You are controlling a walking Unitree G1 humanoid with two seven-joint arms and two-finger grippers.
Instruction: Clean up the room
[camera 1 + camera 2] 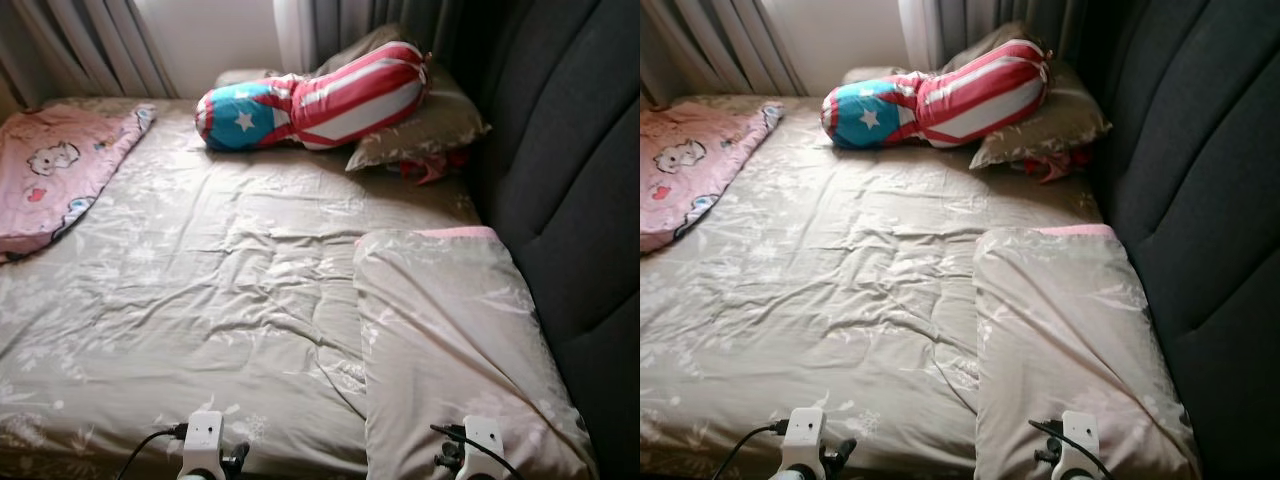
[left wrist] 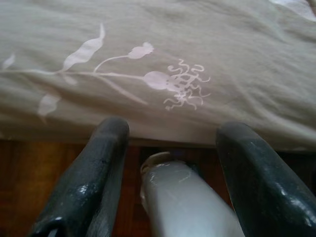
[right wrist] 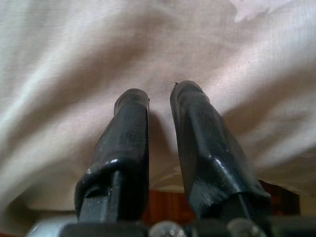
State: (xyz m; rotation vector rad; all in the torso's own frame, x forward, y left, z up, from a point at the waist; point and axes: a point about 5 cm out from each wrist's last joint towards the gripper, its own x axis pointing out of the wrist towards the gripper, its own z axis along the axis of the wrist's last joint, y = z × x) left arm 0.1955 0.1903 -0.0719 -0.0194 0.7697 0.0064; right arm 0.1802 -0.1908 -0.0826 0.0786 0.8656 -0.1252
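at least three pillows on the bed [image 1: 200, 300] from where i'm watching. landmark for this entry: the dark padded headboard [image 1: 570, 200]. the near pillow [image 1: 450, 340], beige with a faint floral print and a pink edge showing at its far end, lies flat right against the headboard. one far pillow [image 1: 420, 125] sits further along the same headboard, partly under a long bolster [image 1: 310, 100] in red and white stripes with a blue end carrying a white star. something red [image 1: 425, 168] pokes out between the far pillow and the headboard — cannot tell what it is. a pink cartoon-print blanket [image 1: 55, 170] lies at the side of the bed farthest from the headboard. grey curtains [image 1: 90, 45] hang behind the bed's far edge, away from the headboard.

the bed sheet is beige floral and visibly wrinkled across the middle.

left gripper [image 2: 170, 148]: fingers spread well apart, nothing between them, poised at the near edge of the mattress on the side away from the headboard; a white rounded part [image 2: 182, 202] sits between the fingers, wooden floor [image 2: 29, 177] below.

right gripper [image 3: 160, 98]: fingers close together with a narrow gap — nothing held — tips at the pale fabric of the near pillow, on the headboard side.
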